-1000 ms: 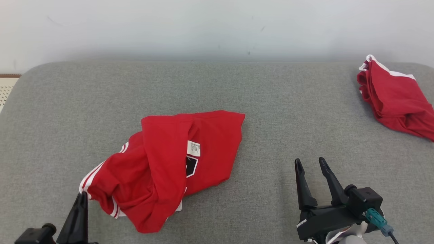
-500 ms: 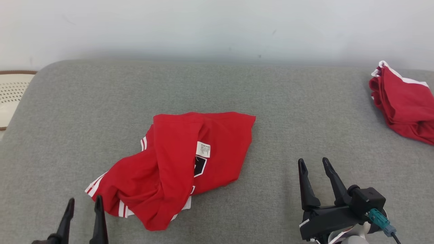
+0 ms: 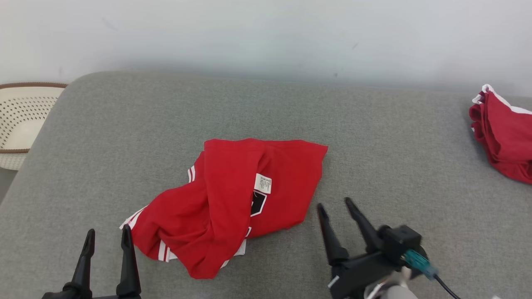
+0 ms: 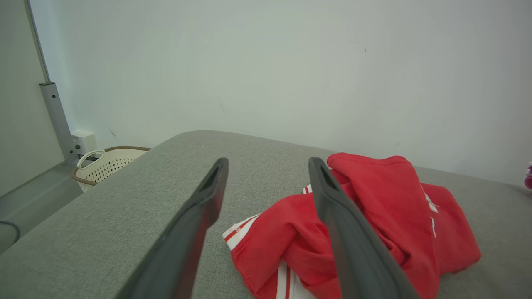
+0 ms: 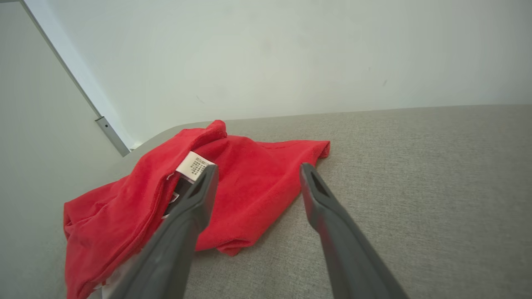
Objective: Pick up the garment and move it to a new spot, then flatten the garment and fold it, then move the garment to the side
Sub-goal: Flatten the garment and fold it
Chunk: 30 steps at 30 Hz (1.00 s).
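Note:
A crumpled red garment point(image 3: 232, 199) with white stripes and a white label lies in a heap on the grey padded surface point(image 3: 266, 108). The left wrist view has the garment point(image 4: 374, 220) to the right of the fingers, and the right wrist view has the garment point(image 5: 232, 187) ahead and to the left. My left gripper point(image 3: 107, 234) is open just left of the heap's striped lower corner, apart from the cloth. My right gripper point(image 3: 334, 204) is open right of the heap's lower right edge, holding nothing.
A second red garment point(image 3: 505, 143) with white trim sits bunched at the far right edge. A cream perforated basket point(image 3: 20, 120) stands off the surface's left end, also in the left wrist view as the basket point(image 4: 108, 164). A pale wall runs behind.
My left gripper opened and let go of the garment's striped corner, which settled on the surface. My right gripper shifted left toward the heap. The head camera turned left.

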Motion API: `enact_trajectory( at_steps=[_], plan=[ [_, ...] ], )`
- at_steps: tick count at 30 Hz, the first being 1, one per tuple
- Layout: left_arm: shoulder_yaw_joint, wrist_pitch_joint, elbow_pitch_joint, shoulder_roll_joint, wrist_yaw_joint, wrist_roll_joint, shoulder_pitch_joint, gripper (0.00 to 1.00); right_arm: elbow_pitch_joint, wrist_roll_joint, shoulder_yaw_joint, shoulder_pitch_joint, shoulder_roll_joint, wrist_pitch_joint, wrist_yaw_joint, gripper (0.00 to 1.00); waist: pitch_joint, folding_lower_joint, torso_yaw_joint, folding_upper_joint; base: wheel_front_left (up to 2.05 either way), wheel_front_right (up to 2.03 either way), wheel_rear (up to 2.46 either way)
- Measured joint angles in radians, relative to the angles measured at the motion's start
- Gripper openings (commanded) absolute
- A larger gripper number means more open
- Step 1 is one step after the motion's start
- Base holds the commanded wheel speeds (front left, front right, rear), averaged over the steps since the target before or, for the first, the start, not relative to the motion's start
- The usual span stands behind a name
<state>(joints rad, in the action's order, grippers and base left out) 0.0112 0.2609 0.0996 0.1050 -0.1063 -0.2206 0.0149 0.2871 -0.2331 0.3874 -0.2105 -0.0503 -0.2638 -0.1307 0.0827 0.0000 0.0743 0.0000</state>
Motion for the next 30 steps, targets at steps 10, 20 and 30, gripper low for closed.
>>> enact_trajectory(
  at_steps=[10, 20, 30],
  plan=[
    [0.0, 0.001, -0.043, -0.039, 0.056, 0.024, 0.009, 1.0, 0.244, -0.193, 0.196, -0.247, 0.0, 0.036, 0.0, 1.0, -0.006, 0.0, 0.058, 0.0, 0.0, 0.0, 0.0],
    [0.046, 0.001, -0.092, -0.051, 0.085, 0.029, 0.031, 1.0, 0.496, -0.338, 0.291, -0.42, 0.0, 0.026, 0.0, 1.0, 0.0, 0.0001, 0.159, 0.0001, 0.0, 0.0, 0.0],
    [0.062, 0.001, -0.123, -0.053, 0.096, 0.027, 0.048, 1.0, 0.672, -0.437, 0.371, -0.51, 0.0, 0.008, 0.0, 0.42, 0.009, 0.0001, 0.241, 0.0, 0.0, 0.0, 0.0]
  ],
)
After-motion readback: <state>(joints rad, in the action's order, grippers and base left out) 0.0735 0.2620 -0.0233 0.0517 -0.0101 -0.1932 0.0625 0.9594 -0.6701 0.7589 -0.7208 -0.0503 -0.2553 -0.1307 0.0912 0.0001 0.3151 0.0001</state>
